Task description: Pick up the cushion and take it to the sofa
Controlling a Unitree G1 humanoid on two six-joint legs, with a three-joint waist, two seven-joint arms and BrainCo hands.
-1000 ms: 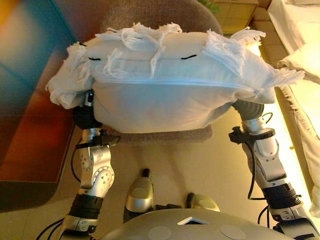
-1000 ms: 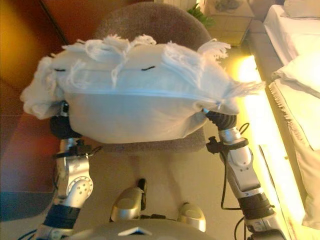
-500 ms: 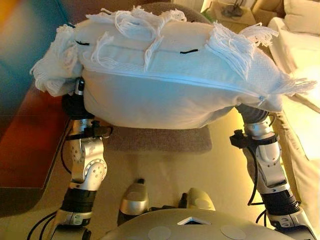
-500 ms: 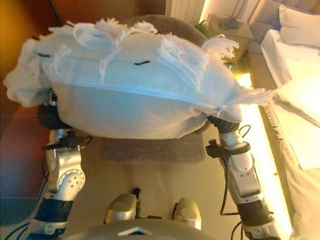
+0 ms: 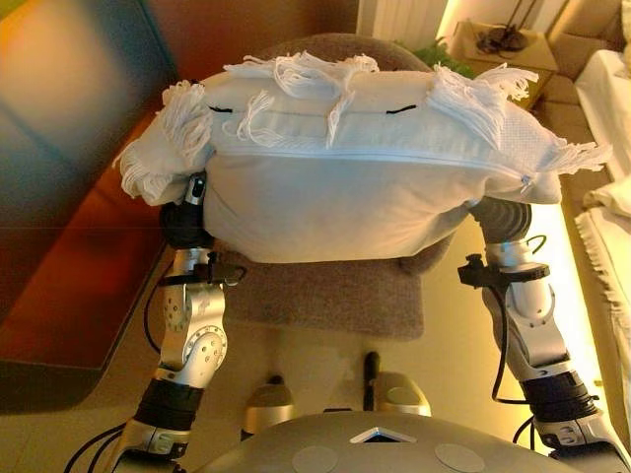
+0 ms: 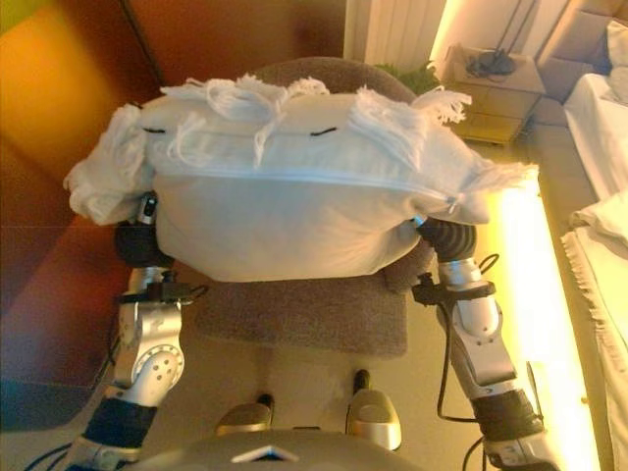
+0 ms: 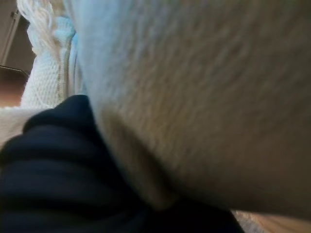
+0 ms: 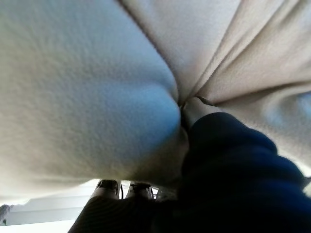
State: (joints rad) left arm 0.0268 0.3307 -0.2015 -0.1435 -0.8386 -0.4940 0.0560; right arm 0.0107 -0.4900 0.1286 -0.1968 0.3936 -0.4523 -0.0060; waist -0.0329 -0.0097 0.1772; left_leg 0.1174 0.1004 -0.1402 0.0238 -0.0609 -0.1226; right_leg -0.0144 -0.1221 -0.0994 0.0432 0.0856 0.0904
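A white cushion point(image 5: 345, 177) with tassels along its top edge is held up in front of me, between my two hands, above a chair. My left hand point(image 5: 185, 223) is pressed against the cushion's left end, with only its dark cover and part of a finger showing. My right hand point(image 5: 501, 219) is against the cushion's right underside, also mostly hidden by it. In the left wrist view the cushion's cloth point(image 7: 204, 92) fills the picture beside the dark cover point(image 7: 53, 165). In the right wrist view the cloth point(image 8: 87, 87) bulges over the dark cover point(image 8: 233, 170).
A grey-brown upholstered chair point(image 5: 325, 296) stands right under the cushion. A dark wooden table point(image 5: 69, 266) is at the left. A white bed point(image 5: 616, 246) runs along the right edge. A bedside cabinet point(image 5: 503, 44) and a white radiator point(image 5: 399, 18) are at the back.
The whole picture has shifted, so the camera has moved. The cushion stays held between both hands above the chair; it tilted down to the right half a second ago and is more level now.
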